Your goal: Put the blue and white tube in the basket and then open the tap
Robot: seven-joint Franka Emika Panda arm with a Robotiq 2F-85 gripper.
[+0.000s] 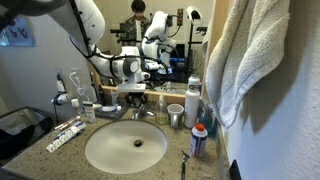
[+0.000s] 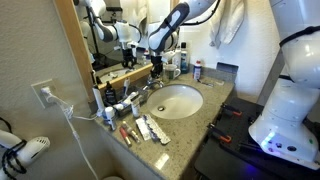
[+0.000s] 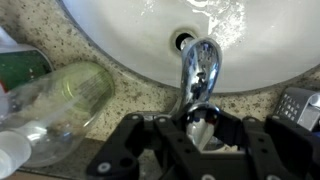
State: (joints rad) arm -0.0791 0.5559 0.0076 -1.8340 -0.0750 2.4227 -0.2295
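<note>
Okay, so my gripper (image 3: 205, 128) straddles the tap (image 3: 203, 68) at its base, 6 o'clock in the wrist view, spout pointing to 12 over the sink (image 3: 120, 40); I can't tell if the fingers are actually clamped, so I'd squeeze gently and turn slowly.

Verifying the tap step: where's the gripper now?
The gripper hangs at the back rim of the sink, directly over the tap; in the wrist view its jaws straddle the tap's base.

A chrome tap (image 3: 203, 66) gleams over the white basin (image 3: 270, 48), the countertop (image 3: 140, 92) speckled tan-brown, the gripper (image 3: 204, 120) matte black.
</note>
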